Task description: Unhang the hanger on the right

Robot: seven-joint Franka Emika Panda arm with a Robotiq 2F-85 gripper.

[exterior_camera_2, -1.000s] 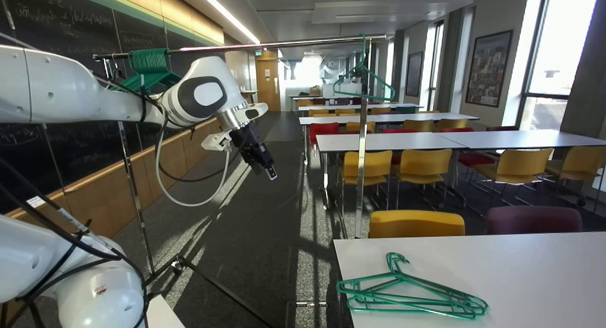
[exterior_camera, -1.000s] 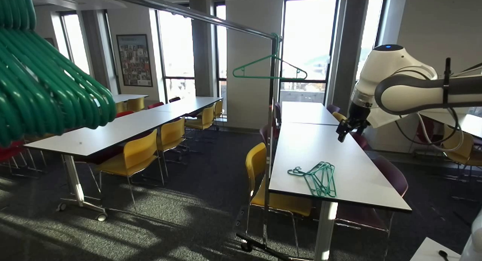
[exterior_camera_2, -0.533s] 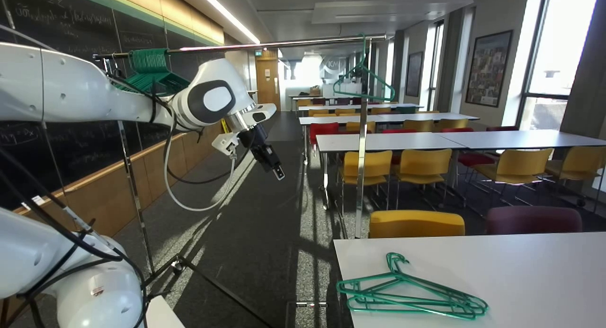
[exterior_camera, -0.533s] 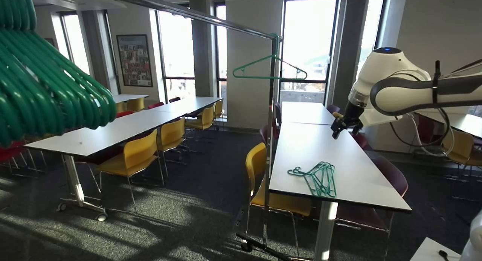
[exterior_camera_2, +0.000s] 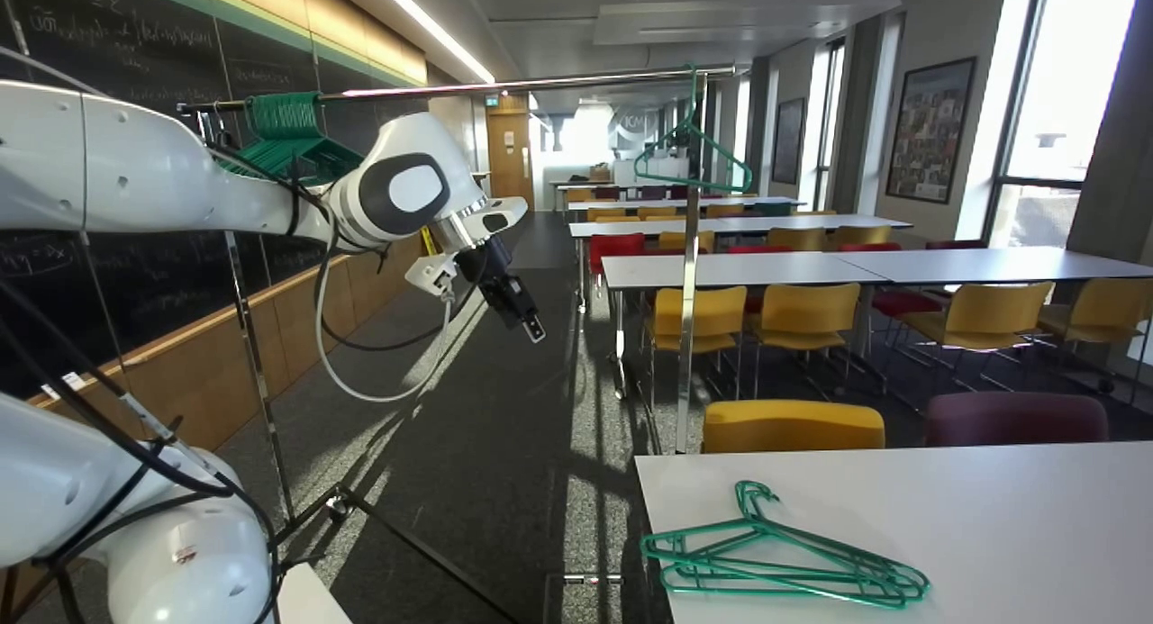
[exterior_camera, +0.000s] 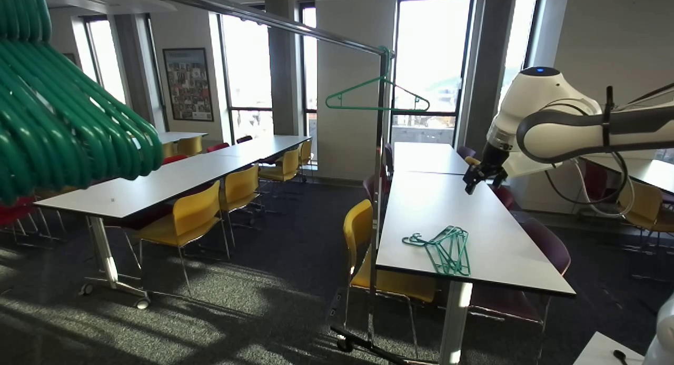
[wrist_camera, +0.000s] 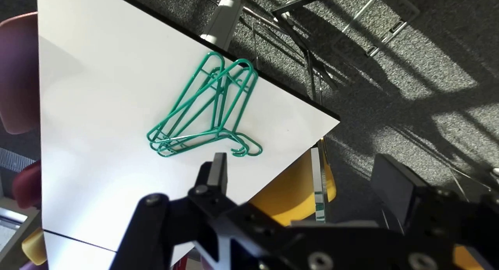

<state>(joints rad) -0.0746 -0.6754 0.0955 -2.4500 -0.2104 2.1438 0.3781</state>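
A single green hanger [exterior_camera: 358,109] hangs at the end of the metal rail [exterior_camera: 284,22], by the upright post [exterior_camera: 378,196]. It also shows in an exterior view at the rail's right end [exterior_camera_2: 721,187]. A bunch of green hangers [exterior_camera: 68,122] hangs at the opposite end, seen in an exterior view behind the arm [exterior_camera_2: 284,115]. My gripper [exterior_camera: 484,185] is below the rail's height and apart from every hanger. In the wrist view my gripper [wrist_camera: 302,165] is open, with nothing between its fingers. The single hanger is out of the wrist view.
Several green hangers [exterior_camera_2: 755,520] lie piled on the white table [exterior_camera_2: 1009,534], also seen in the wrist view [wrist_camera: 183,138]. A yellow chair [exterior_camera: 358,228] stands by the post and table edge. Cables [exterior_camera_2: 378,394] loop below the arm.
Over the last second my arm and gripper have moved slightly left in one exterior view and right in the other. Over the last half second they are almost still. The hangers have not moved.
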